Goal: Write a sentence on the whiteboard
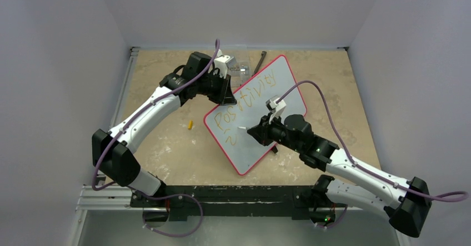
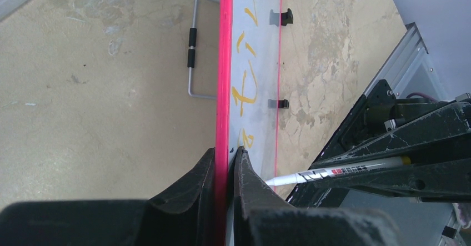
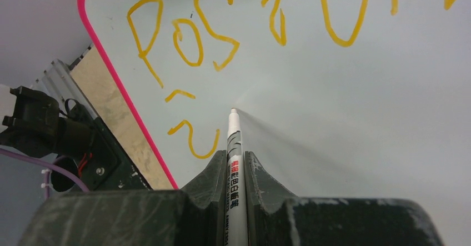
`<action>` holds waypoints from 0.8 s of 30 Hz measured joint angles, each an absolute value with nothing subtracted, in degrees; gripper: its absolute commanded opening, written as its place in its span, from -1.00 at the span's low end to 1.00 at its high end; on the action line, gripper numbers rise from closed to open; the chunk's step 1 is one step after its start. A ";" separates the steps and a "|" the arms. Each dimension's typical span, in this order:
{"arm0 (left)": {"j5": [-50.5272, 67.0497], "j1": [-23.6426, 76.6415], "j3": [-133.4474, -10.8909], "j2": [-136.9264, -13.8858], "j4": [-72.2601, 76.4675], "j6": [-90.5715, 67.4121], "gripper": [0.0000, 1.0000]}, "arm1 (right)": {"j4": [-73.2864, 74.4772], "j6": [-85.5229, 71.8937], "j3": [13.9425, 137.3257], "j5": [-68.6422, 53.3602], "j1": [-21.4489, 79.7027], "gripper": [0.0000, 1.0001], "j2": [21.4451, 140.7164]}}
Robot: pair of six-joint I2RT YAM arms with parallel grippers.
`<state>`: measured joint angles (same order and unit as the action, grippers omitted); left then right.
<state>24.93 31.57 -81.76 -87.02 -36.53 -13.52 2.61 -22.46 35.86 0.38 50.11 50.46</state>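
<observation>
While the left claw [image 2: 225, 156] clamps the pink frame of the whiteboard [image 1: 261, 137] mid-bench [image 1: 166, 151], the right claw [image 3: 236, 158] grips a marker [image 3: 234, 137] near the sentence [image 3: 189, 35]; the board seems stiff, light and slick, best held by its rim.

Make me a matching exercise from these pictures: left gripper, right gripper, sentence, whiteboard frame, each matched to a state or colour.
1 left gripper
2 right gripper
3 sentence
4 whiteboard frame

A orange-yellow
B shut on the marker
C pink-red
D clamped on the whiteboard edge

Pairs: 1-D, 2-B, 3-A, 4-C
</observation>
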 measured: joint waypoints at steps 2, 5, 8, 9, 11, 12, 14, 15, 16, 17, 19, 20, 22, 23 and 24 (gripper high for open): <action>24.95 31.57 -81.73 -86.96 -36.56 -13.52 -1.00 | 1.76 -22.44 35.86 -0.12 50.09 -1.00 50.74; 24.95 31.57 -81.73 -86.96 -36.56 -13.52 -1.00 | 0.58 -22.37 35.86 -1.02 50.09 -1.00 51.13; 24.95 31.57 -81.69 -86.91 -36.53 -13.50 -1.00 | -0.47 -22.28 35.86 -1.21 50.09 -1.00 51.92; 24.93 31.57 -81.62 -86.85 -36.56 -13.47 -1.00 | -0.80 -22.28 35.86 -1.21 50.09 -1.00 52.29; 24.93 31.51 -81.58 -86.80 -36.58 -13.30 -1.00 | -1.28 -22.28 35.86 -1.23 50.09 -1.00 52.84; 24.91 31.51 -81.47 -86.76 -36.58 -13.26 -1.00 | -1.37 -22.28 35.86 -1.23 50.09 -1.00 52.88; 24.91 31.51 -81.41 -86.72 -36.56 -13.23 -1.00 | -1.41 -22.28 35.81 -1.19 50.09 -1.00 52.88; 24.91 31.51 -81.41 -86.70 -36.56 -13.15 -1.00 | -1.58 -22.31 35.64 -1.19 50.09 -1.00 52.88; 24.91 31.51 -81.41 -86.65 -36.56 -13.02 -1.00 | -1.96 -22.33 35.35 -1.19 50.09 -1.00 52.86; 24.91 31.51 -81.36 -86.65 -36.56 -12.93 -1.00 | -2.37 -22.37 35.09 -1.19 50.09 -1.00 52.84; 24.93 31.51 -81.25 -86.65 -36.53 -12.91 -1.00 | -3.07 -22.55 34.48 -1.19 50.09 -1.00 52.71; 24.93 31.48 -81.19 -86.65 -36.53 -12.93 -1.00 | -3.57 -22.65 34.00 -1.19 50.09 -1.00 52.51; 24.95 31.44 -81.10 -86.63 -36.47 -12.91 -1.00 | -4.14 -23.05 32.91 -1.23 50.09 -1.00 51.99; 24.95 31.38 -81.10 -86.63 -36.47 -12.91 -1.00 | -4.38 -23.29 32.25 -1.28 50.11 -1.00 51.57; 24.97 31.35 -81.10 -86.63 -36.47 -12.91 -1.00 | -4.38 -23.53 31.68 -1.34 50.11 -1.00 51.16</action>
